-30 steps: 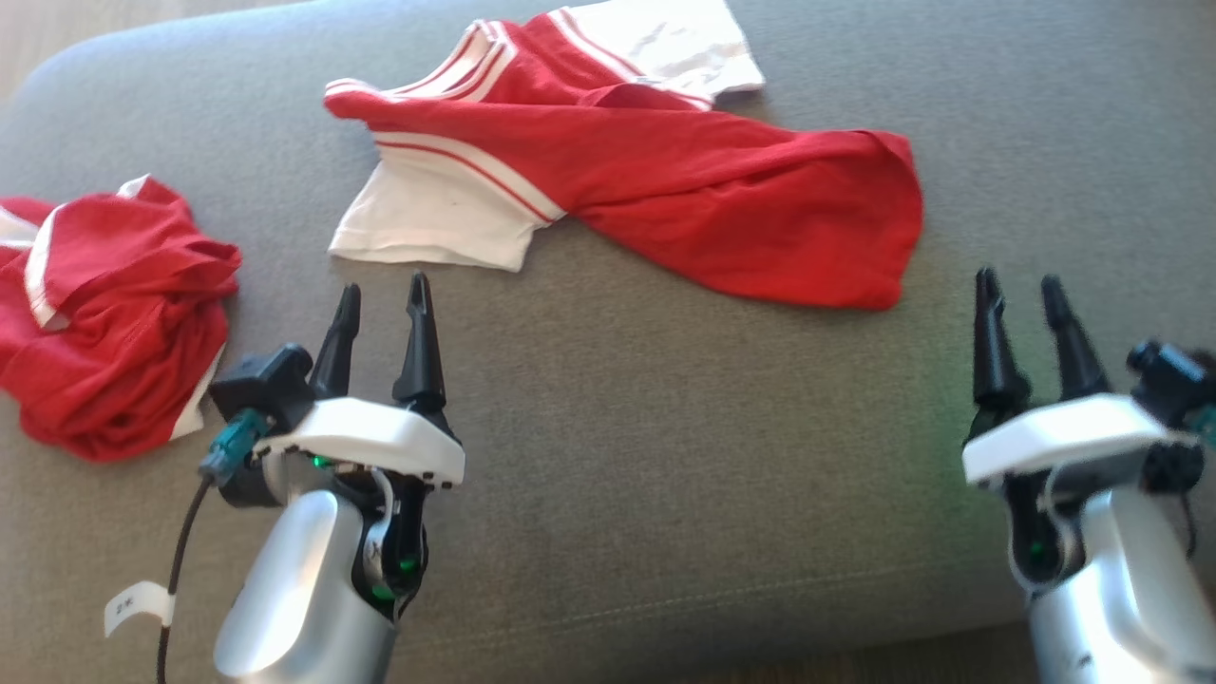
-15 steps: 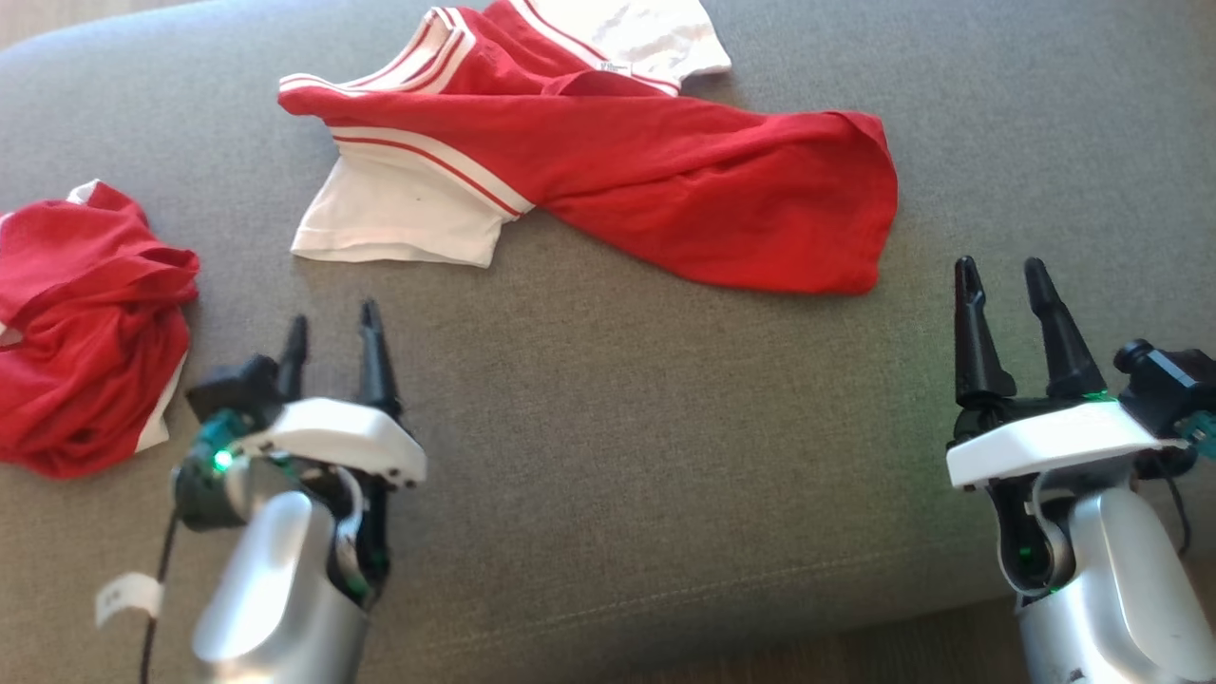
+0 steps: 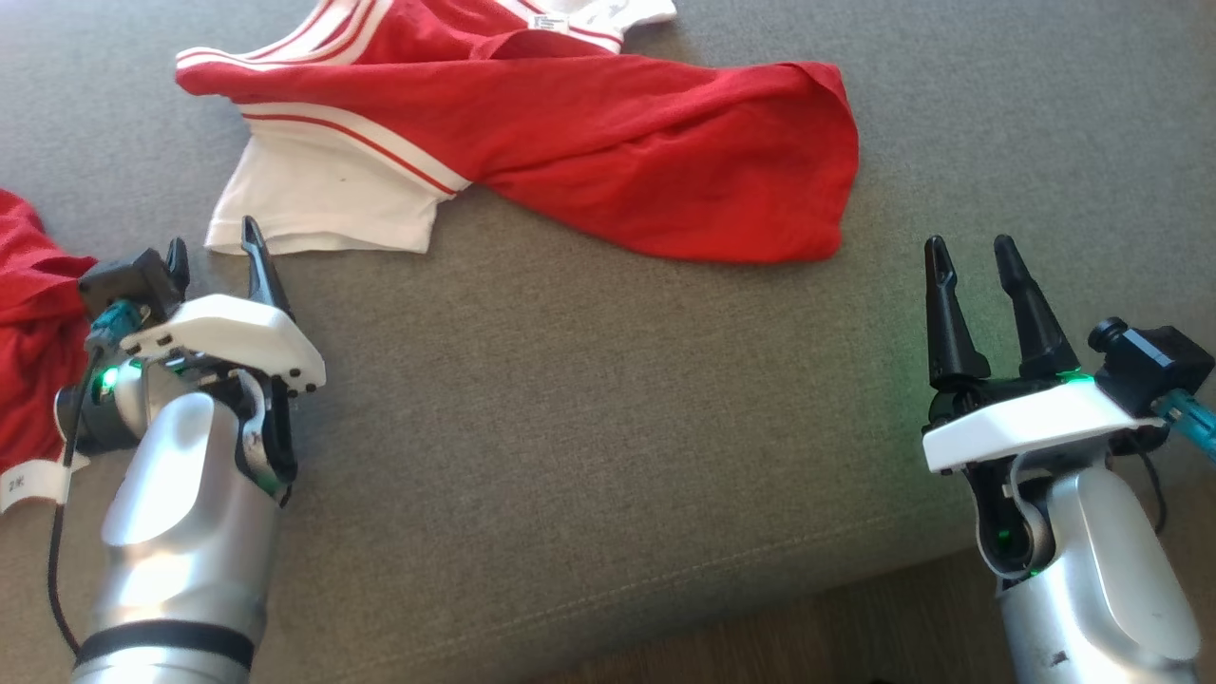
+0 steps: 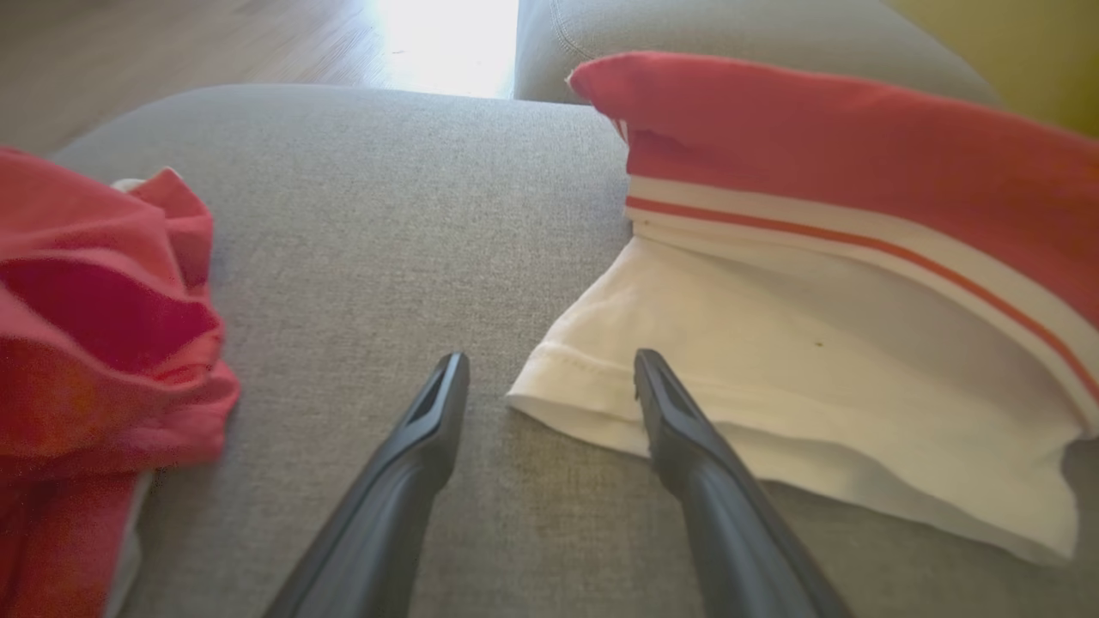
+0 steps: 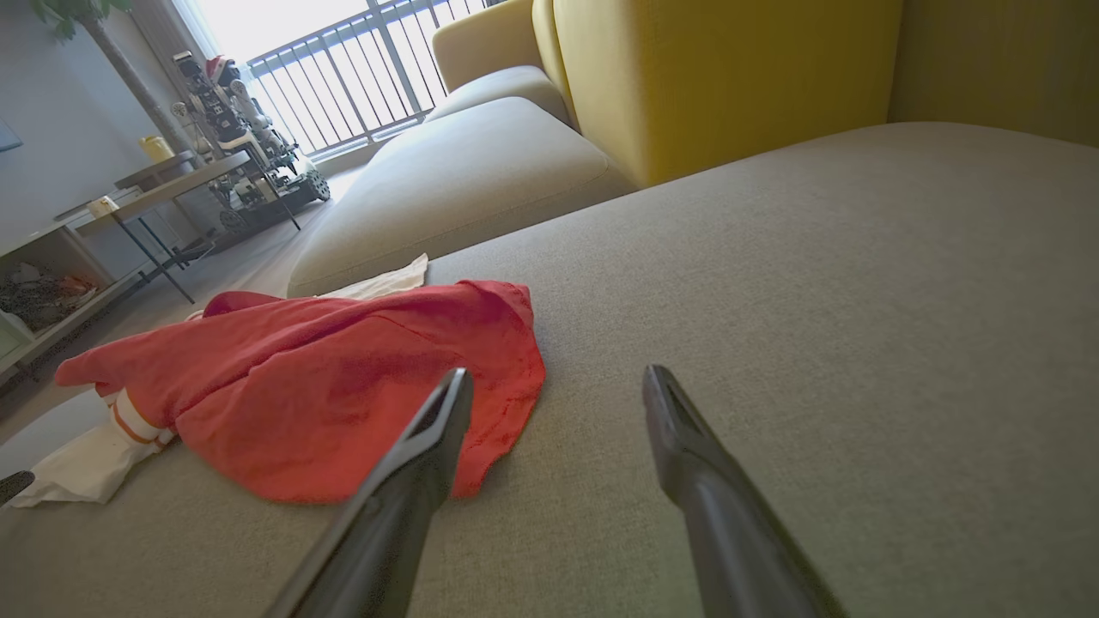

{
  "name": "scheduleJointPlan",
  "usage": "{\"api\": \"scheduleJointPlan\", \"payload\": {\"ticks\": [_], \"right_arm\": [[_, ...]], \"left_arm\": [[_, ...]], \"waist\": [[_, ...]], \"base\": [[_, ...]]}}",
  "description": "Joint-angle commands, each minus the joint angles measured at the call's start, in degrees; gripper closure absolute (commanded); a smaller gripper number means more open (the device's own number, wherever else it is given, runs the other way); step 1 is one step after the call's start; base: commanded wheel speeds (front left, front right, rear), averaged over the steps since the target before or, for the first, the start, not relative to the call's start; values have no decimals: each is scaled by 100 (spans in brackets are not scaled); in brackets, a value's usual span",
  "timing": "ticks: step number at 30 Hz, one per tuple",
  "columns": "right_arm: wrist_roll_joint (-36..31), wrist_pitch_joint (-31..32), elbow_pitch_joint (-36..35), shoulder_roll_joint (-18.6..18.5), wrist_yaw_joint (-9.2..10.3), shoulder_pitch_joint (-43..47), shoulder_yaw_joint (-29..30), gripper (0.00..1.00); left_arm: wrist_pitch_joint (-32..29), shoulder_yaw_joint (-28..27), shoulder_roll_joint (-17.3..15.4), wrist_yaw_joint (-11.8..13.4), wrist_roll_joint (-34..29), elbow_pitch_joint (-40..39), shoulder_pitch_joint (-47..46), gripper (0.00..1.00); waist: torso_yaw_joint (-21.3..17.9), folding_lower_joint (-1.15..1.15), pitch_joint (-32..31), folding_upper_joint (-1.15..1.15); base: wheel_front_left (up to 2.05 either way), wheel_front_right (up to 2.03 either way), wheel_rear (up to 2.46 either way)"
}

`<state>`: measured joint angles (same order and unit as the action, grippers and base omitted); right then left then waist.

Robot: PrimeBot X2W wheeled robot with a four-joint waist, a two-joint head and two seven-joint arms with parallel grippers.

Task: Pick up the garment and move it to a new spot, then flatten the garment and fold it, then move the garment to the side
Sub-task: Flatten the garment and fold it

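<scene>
Grey sofa cushion carries the red-and-white garment, which lies twisted across its far side. The left pincer stands wide and empty at the garment's white sleeve. The right pincer, equally wide and empty, hovers near the red hem. Another red bundle lies far left.

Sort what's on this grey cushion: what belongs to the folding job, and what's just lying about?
In the job: red T-shirt with white striped sleeves, spread out; open left gripper by its white sleeve; open right gripper.
Lying about: crumpled red garment at the left; grey fabric sofa cushion; yellow sofa back.
</scene>
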<state>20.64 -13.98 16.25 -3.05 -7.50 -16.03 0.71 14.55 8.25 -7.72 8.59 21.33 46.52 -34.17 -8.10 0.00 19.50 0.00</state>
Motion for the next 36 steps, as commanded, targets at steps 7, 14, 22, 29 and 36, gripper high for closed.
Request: {"api": "scheduleJointPlan", "payload": {"ticks": [7,14,22,29,36], "right_arm": [[55,-93,-63,16,1,-158,-95,0],[41,-100,-41,17,1,-200,-5,0],[58,-101,-13,17,1,-189,49,0],[114,-101,201,17,1,-341,49,0],[478,-11,1078,17,1,-947,122,0]], "left_arm": [[-113,-149,-240,-6,-9,487,-470,0],[-184,-24,-175,-37,-28,907,-666,100],[-140,58,-37,-256,56,909,-726,100],[32,24,143,-288,61,-13,-515,100],[43,4,275,-148,-36,-1189,-15,100]], "waist": [[-112,0,79,0],[-91,0,65,0],[91,0,13,0],[358,0,-30,0],[632,0,45,0]], "base": [[0,0,0],[0,0,0],[0,0,0],[0,0,0],[0,0,0]]}}
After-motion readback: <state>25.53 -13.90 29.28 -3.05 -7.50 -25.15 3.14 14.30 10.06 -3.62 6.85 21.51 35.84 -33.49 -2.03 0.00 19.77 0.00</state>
